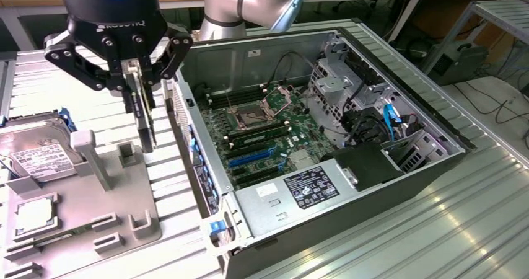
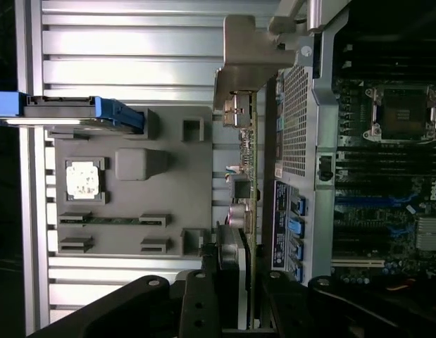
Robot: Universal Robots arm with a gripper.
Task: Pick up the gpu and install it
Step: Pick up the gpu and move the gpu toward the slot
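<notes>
above the worktop (image 1: 463, 229), between grey parts tray (image 1: 116, 220) and open pc case (image 1: 248, 214): gripper (image 1: 139, 74) clamped partway shut on the gpu (image 1: 146, 127), card hanging edge-down (apparently clear of tray). pick-up done; card not yet in the case.

Exterior view: high, angled down on open PC case (image 1: 264, 214) and grey tray (image 1: 124, 195). Wrist view: close, looking down along gripper (image 2: 235, 285) (gpu (image 2: 246, 162) edge-on); both share tray, case.
</notes>
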